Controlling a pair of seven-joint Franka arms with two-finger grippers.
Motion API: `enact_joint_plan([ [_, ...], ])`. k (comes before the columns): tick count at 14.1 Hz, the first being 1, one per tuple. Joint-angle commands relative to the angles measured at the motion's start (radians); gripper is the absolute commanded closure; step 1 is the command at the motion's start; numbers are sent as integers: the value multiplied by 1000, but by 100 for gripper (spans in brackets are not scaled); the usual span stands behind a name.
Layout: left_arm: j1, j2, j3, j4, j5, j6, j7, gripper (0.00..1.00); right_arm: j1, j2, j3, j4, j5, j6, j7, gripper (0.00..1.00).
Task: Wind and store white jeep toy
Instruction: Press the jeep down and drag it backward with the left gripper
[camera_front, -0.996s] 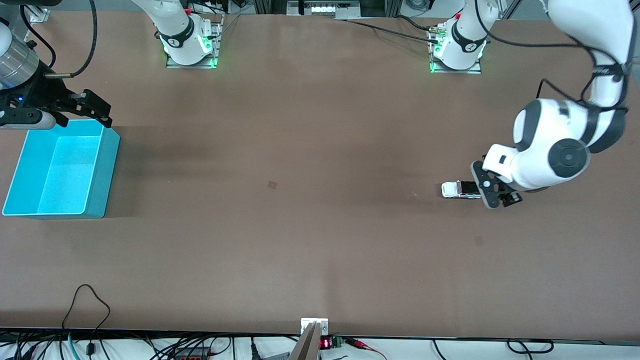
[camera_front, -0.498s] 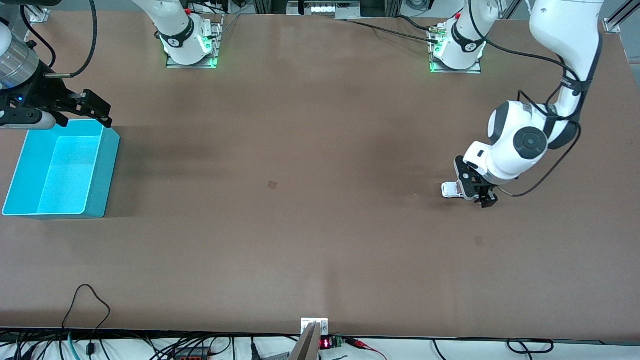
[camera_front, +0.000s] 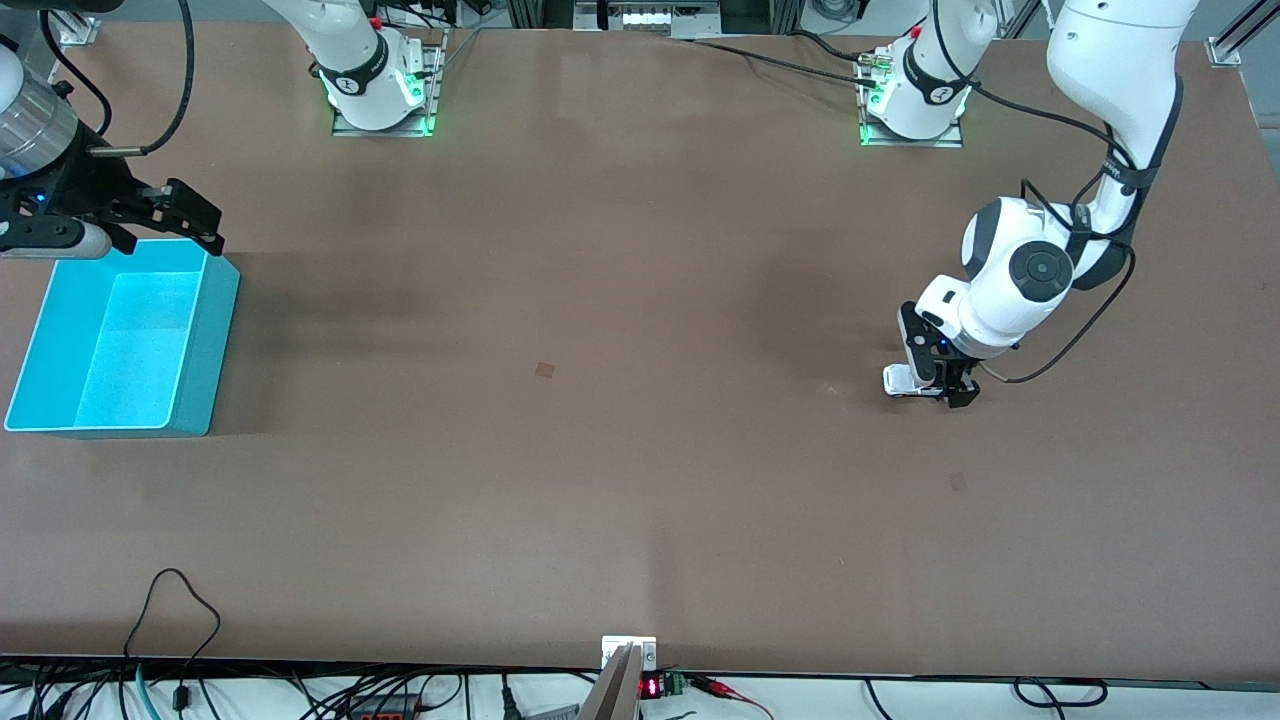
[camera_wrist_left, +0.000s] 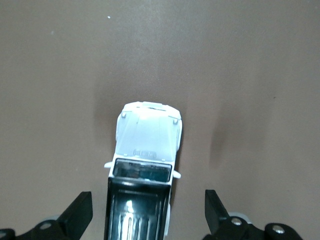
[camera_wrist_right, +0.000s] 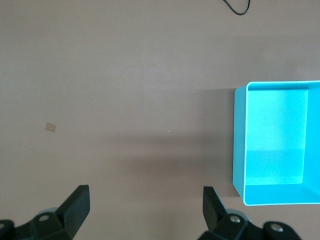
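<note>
Toward the left arm's end of the table (camera_front: 640, 480), the white jeep toy (camera_front: 905, 380) is seen standing on its wheels. It is straddled at its black rear by the left gripper (camera_front: 942, 385), whose fingers (camera_wrist_left: 80, 212) are spread wide, clear of its sides. Above the turquoise bin (camera_front: 215, 330), the waiting right gripper (camera_front: 180, 215) is held wide open.

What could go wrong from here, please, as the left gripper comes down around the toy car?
The left gripper stands open over the white jeep toy's black rear, with the toy nearer one finger. Closing may nudge or turn it on the table before gripping. The turquoise bin sits at the right arm's end, so a weak grasp risks a drop during the carry.
</note>
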Motion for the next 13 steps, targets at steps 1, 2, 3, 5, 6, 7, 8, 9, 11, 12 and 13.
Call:
enact_joint_plan([
  [1, 0, 12, 2, 0, 16, 28, 67, 46, -11, -5, 6, 6, -4, -4, -5, 0],
  [2, 3, 18, 2, 0, 16, 28, 69, 61, -11, -5, 6, 6, -4, -4, -5, 0],
  [3, 9, 29, 0, 5, 15, 28, 69, 74, -11, -5, 6, 6, -4, -4, -5, 0],
  [5, 9, 29, 2, 10, 15, 26, 69, 84, -9, -5, 6, 6, -4, -4, -4, 0],
  [6, 9, 30, 2, 10, 15, 26, 67, 84, -11, -5, 6, 6, -4, -7, -5, 0],
  [7, 10, 32, 2, 10, 15, 25, 66, 84, -11, -5, 6, 6, -4, -8, -7, 0],
  [8, 10, 33, 2, 10, 15, 23, 70, 85, -11, -5, 6, 6, -4, -10, -7, 0],
  [9, 12, 41, 2, 10, 15, 23, 72, 86, -12, -5, 6, 6, -4, -8, -7, 0],
  [11, 10, 50, 2, 10, 15, 22, 75, 89, -12, -5, 5, 6, -4, -8, -7, 0],
  [12, 10, 55, 2, 10, 16, 23, 81, 89, -12, -5, 5, 6, -4, -8, -7, 0],
  [13, 10, 58, 2, 10, 15, 22, 114, 90, -12, -5, 5, 6, -4, -8, -7, 0],
])
